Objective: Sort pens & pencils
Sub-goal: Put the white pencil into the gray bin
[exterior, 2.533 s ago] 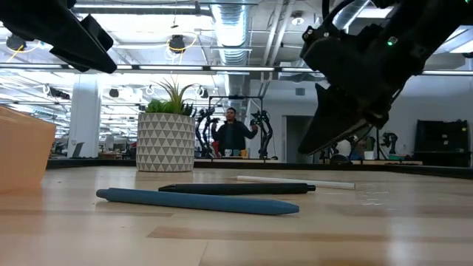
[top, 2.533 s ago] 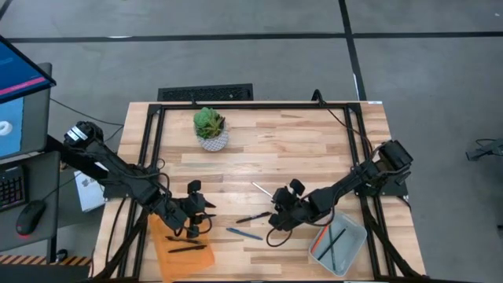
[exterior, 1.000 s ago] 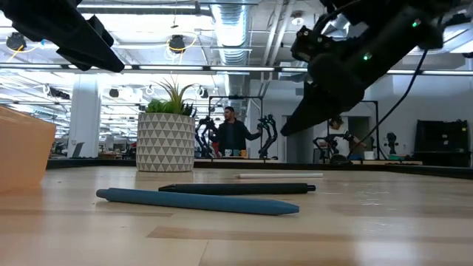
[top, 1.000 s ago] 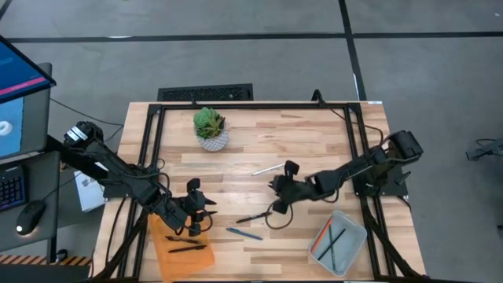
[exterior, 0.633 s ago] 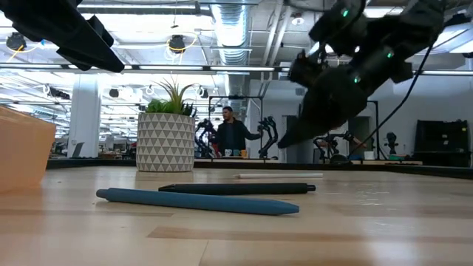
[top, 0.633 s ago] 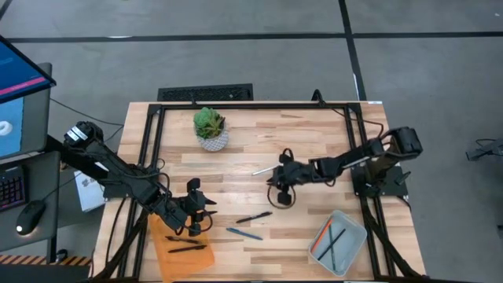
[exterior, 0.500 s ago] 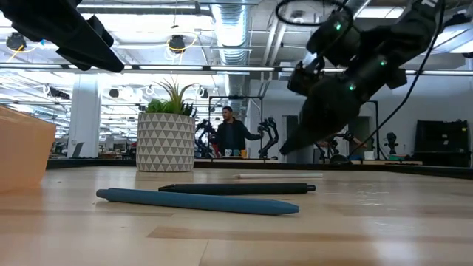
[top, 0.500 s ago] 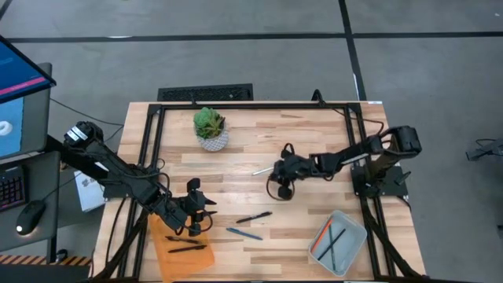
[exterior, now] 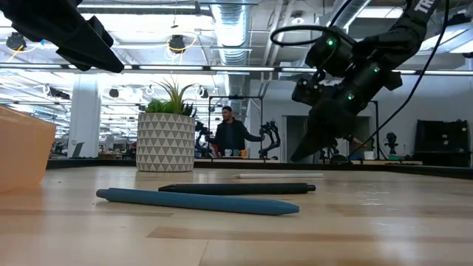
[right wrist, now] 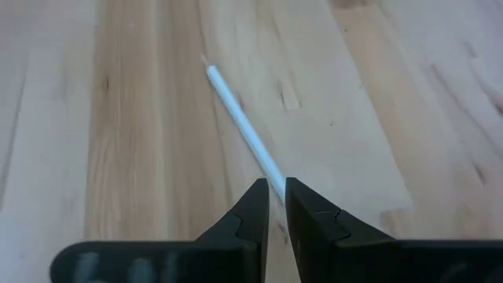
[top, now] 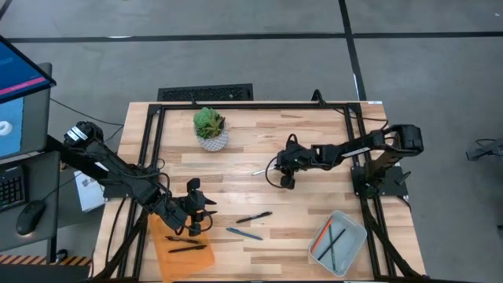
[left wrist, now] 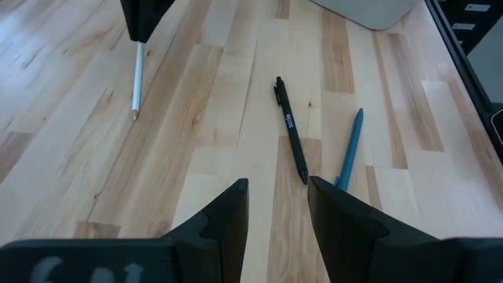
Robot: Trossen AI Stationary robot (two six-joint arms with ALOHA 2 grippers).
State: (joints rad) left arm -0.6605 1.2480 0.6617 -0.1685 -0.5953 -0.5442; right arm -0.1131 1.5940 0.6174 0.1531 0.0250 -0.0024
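You have a small potted succulent (top: 210, 128) in a white patterned pot standing toward the far side of the wooden table (top: 314, 134). An orange tray (top: 177, 259) sits at your near left corner, a grey bin (top: 351, 248) at the near right. Beyond the table, a person (exterior: 232, 135) stands in the room.

white pencil (right wrist: 244, 130) | near end hidden | behind right tool (right wrist: 276, 206)

The counter (top: 314, 134) is pale wood in planks, smooth with a soft shine. The black pen (left wrist: 290, 130) and the blue pen (left wrist: 350, 146) look like matt plastic. The white pencil (right wrist: 244, 130) looks smooth. The fingers (left wrist: 224, 220) are matt dark plastic.
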